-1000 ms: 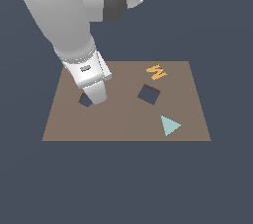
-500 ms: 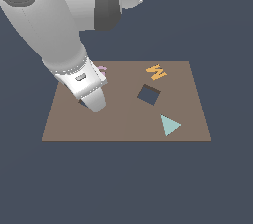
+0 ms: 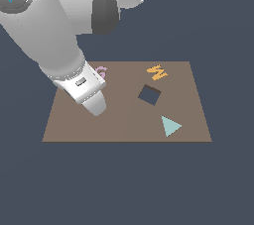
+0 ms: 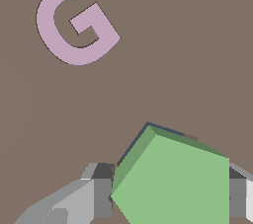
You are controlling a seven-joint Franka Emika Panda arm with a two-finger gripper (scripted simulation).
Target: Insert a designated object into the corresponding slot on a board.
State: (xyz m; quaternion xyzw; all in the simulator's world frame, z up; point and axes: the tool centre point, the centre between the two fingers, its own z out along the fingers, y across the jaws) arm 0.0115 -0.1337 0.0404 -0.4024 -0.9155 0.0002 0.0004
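You've got the gripper [image 4: 170, 198] clamped on the green block [image 4: 173, 181], seating it in the pentagon hole [image 4: 141, 136] near the board's [image 3: 124, 125] edge on the exterior view's left. Next: release, lift straight. Beyond: pink G [image 4: 74, 23], square hole [image 3: 149, 94].

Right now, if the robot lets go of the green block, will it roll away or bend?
Probably neither. The green block looks flat with straight sides, so it should lie still rather than roll. Its crisp edges between the gripper fingers suggest it is stiff, not floppy. It sits partly in a dark slot in the board, so it would likely drop in.
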